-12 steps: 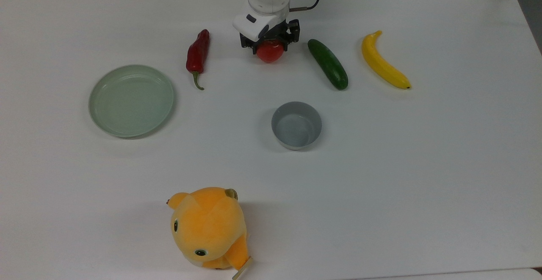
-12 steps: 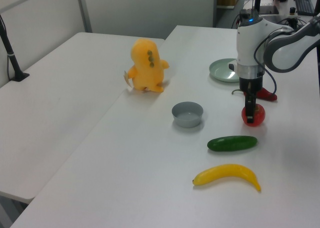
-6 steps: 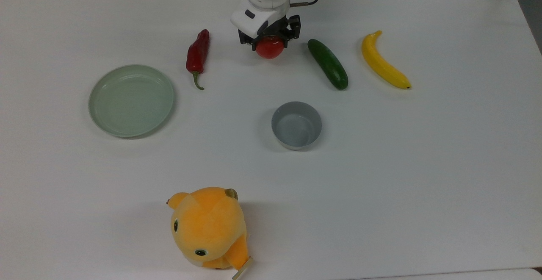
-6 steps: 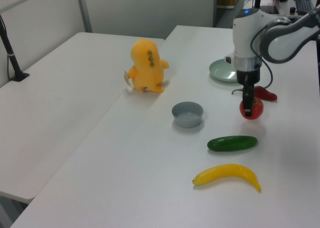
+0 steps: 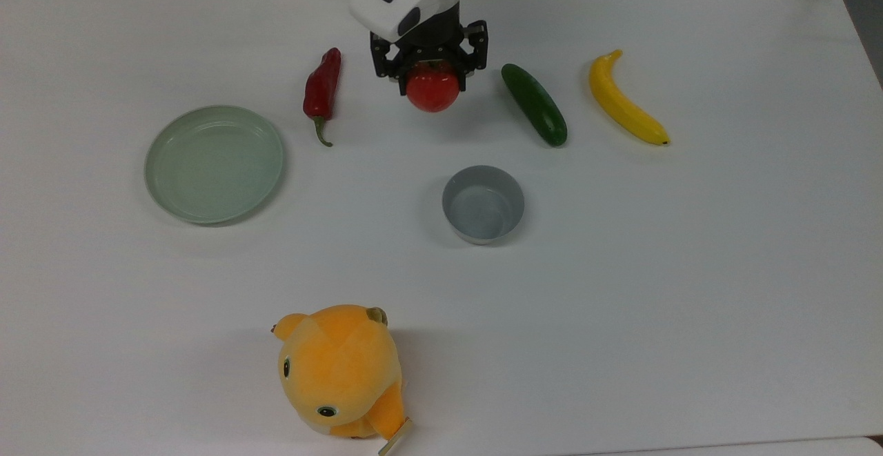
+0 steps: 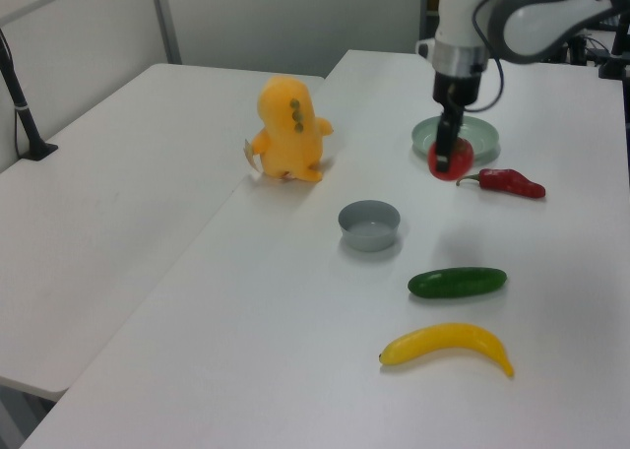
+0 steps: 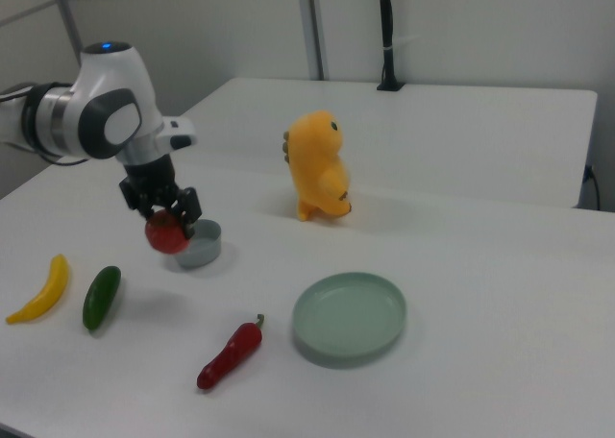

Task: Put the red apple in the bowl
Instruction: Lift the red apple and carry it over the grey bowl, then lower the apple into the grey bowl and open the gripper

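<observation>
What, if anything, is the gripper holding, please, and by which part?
The gripper holds the small glossy red apple by its upper sides, clear of the table.

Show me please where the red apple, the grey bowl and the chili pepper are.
red apple (image 5: pixel 432 92): top view, its front face under the gripper.
grey bowl (image 5: pixel 483 234): top view, its near outer wall.
chili pepper (image 5: pixel 323 87): top view, middle of its body.

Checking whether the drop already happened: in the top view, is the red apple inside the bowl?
No: the red apple is clamped in the gripper near the table's far edge, and the bowl has nothing in it.
</observation>
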You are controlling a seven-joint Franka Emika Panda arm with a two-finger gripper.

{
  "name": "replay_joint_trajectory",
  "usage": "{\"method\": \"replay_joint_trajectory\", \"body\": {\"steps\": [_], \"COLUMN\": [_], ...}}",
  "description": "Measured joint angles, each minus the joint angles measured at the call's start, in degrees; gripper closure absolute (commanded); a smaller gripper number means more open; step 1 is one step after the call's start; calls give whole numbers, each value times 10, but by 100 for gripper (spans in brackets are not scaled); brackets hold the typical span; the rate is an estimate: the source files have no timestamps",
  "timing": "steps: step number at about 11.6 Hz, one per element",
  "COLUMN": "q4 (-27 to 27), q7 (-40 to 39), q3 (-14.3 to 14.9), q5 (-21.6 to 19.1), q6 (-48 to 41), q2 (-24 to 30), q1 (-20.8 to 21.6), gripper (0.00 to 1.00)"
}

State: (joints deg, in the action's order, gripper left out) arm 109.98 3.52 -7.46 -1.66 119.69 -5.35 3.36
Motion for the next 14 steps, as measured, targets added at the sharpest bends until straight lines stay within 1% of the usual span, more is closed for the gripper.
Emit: {"method": "replay_joint_trajectory", "body": {"steps": [1, 2, 4, 7, 9, 10, 14], "q4": [-36, -80, -142, -231, -253, -258, -259], "q7": [0, 0, 7, 46, 58, 59, 67], "q3": [4, 6, 6, 6, 3, 0, -2], "q5": [0, 0, -3, -4, -4, -4, -5], "q6": [0, 0, 0, 0, 0, 0, 5], "q2": [-23, -57, -114, -199, -234, -242, -245], "q1": [-3, -5, -6, -1, 2, 5, 25], "gripper": [78, 78, 78, 78, 78, 78, 76]}}
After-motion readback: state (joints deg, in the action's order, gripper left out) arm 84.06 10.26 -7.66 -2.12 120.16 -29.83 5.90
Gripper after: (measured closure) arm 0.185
